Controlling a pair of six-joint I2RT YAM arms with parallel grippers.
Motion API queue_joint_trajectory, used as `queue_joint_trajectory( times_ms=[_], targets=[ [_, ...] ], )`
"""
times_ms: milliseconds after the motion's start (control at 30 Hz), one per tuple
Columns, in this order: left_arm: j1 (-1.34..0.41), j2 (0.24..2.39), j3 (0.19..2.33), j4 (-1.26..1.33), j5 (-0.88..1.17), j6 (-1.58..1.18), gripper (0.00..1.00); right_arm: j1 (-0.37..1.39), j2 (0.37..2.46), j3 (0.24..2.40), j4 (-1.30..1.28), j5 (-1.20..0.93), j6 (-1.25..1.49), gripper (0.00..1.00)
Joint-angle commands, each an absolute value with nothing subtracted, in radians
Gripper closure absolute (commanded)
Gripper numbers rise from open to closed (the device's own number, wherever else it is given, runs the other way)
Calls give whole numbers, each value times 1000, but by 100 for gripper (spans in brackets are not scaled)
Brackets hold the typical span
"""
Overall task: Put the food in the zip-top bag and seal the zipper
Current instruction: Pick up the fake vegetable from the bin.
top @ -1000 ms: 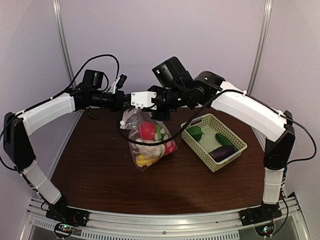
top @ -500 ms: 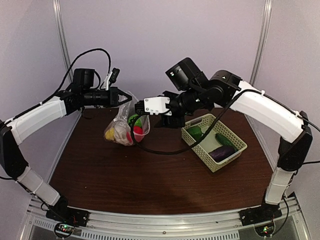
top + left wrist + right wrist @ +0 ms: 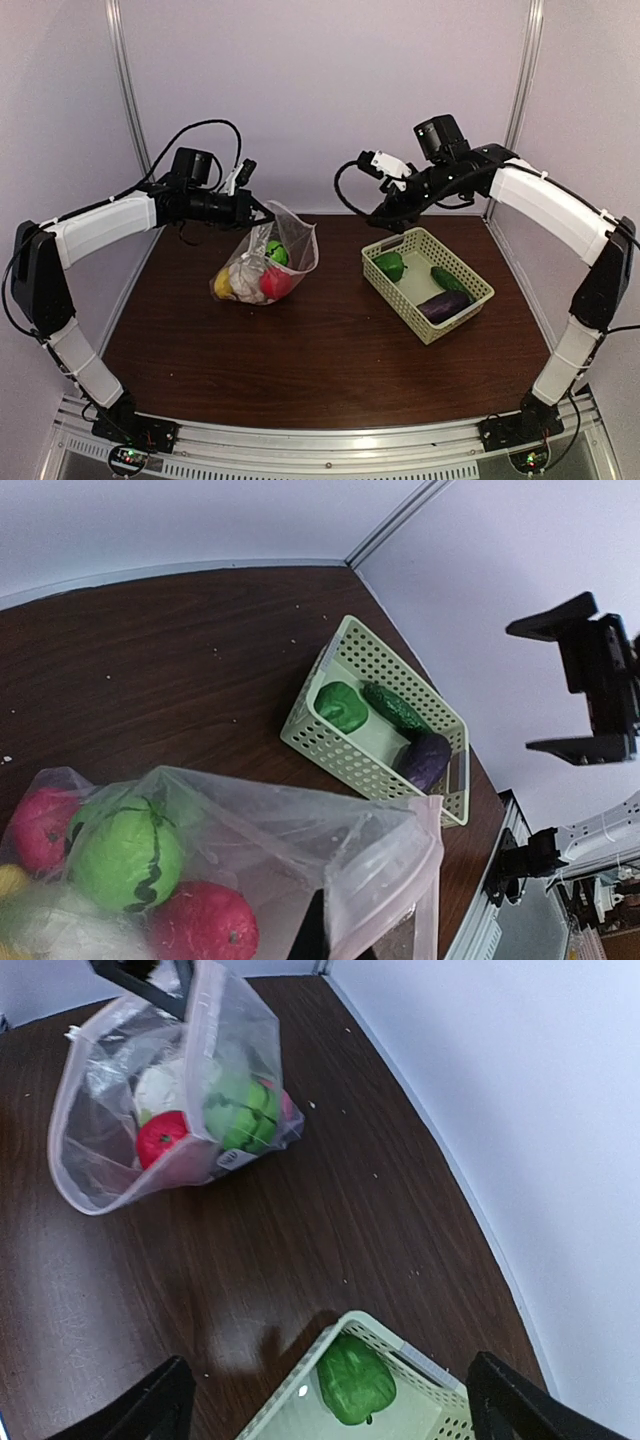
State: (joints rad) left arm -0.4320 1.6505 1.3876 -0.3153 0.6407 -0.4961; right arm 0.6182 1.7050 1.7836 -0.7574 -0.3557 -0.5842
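The zip-top bag (image 3: 268, 258) is a clear pouch with its bottom on the table at the left. It holds a green ball (image 3: 125, 852), a red ball (image 3: 205, 925), a pink-red piece (image 3: 42, 825) and white and yellow pieces. My left gripper (image 3: 258, 210) is shut on its top edge beside the whitish zipper (image 3: 432, 865); I cannot tell whether the strip is pressed together. My right gripper (image 3: 385, 166) is open and empty in the air behind the basket's back-left corner. Left in the basket are a green pepper (image 3: 355, 1380), a cucumber (image 3: 450, 278) and an eggplant (image 3: 442, 305).
The pale green lattice basket (image 3: 470, 305) stands at the right of the brown table, about a hand's width from the bag. Pale walls with metal posts close in the back and sides. The arm bases sit on the rail at the near edge.
My right gripper let go of the bag, opened and swung right and back above the basket. The bag swung left on my left gripper and its bottom settled on the table.
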Motion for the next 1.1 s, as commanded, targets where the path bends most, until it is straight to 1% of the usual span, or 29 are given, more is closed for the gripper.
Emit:
queue_joint_trajectory(
  times_ms=[0, 100, 167, 400, 533, 600, 667, 700, 733, 900, 1067],
  targets=[
    [-436, 1629, 1400, -300, 658, -500, 100, 489, 1770, 1739, -719, -422, -431, 13],
    [-436, 1630, 1399, -300, 658, -500, 100, 421, 1862, 1764, -781, -421, -433, 28],
    [-437, 1630, 1397, -300, 659, -500, 100, 390, 1920, 1777, -800, -408, -429, 29],
    [-442, 1632, 1397, -299, 663, -496, 100, 350, 2005, 1777, -784, -409, -479, 23],
    [-443, 1633, 1397, -299, 668, -494, 100, 349, 2080, 1835, -847, -448, -548, 22],
    [-445, 1632, 1399, -298, 671, -492, 100, 347, 2121, 1866, -883, -465, -573, 13],
    [-446, 1631, 1399, -299, 674, -491, 100, 345, 2157, 1896, -915, -487, -593, 8],
    [-448, 1631, 1399, -300, 675, -490, 100, 343, 2168, 1902, -919, -489, -599, 2],
    [-448, 1631, 1399, -300, 675, -489, 100, 341, 2180, 1903, -916, -488, -600, 1],
    [-448, 1631, 1399, -300, 678, -489, 100, 334, 2204, 1898, -914, -482, -645, 2],
    [-448, 1631, 1397, -299, 677, -489, 100, 331, 2241, 1897, -966, -513, -709, 7]
  ],
)
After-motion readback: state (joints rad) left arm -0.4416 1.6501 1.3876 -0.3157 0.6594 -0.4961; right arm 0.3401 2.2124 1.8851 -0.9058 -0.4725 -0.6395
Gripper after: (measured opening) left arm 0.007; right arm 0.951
